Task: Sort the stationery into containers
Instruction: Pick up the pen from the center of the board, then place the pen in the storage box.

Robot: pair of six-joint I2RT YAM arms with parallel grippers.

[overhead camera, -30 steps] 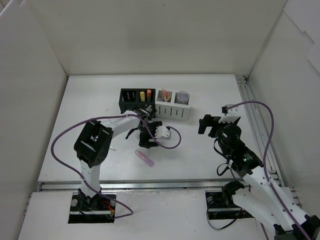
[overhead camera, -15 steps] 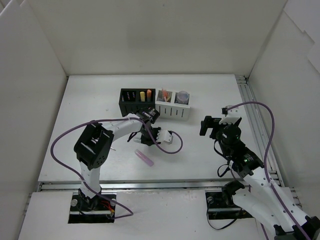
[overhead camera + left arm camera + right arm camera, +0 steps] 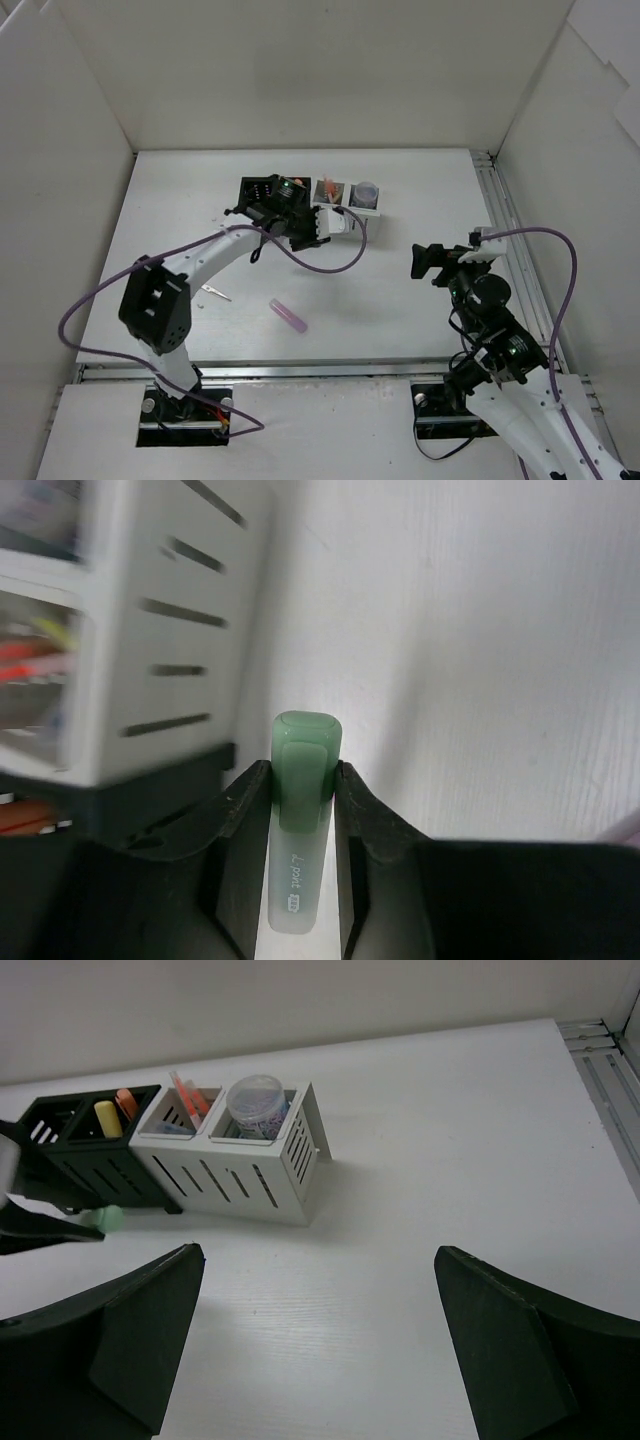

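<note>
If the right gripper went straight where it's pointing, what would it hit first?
Likely bare table just before the white organiser's right end, though depth is unclear.

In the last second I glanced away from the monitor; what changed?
The left gripper closed on the green marker and carried it to the front of the black organiser. The right gripper, still open, drew back slightly. The pink marker and white organiser stayed put.

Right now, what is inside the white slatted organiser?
In the white slatted organiser, thin orange-red pens lean in the left compartment; a round translucent tub fills the right one's mouth. Anything beneath the tub is hidden.
</note>
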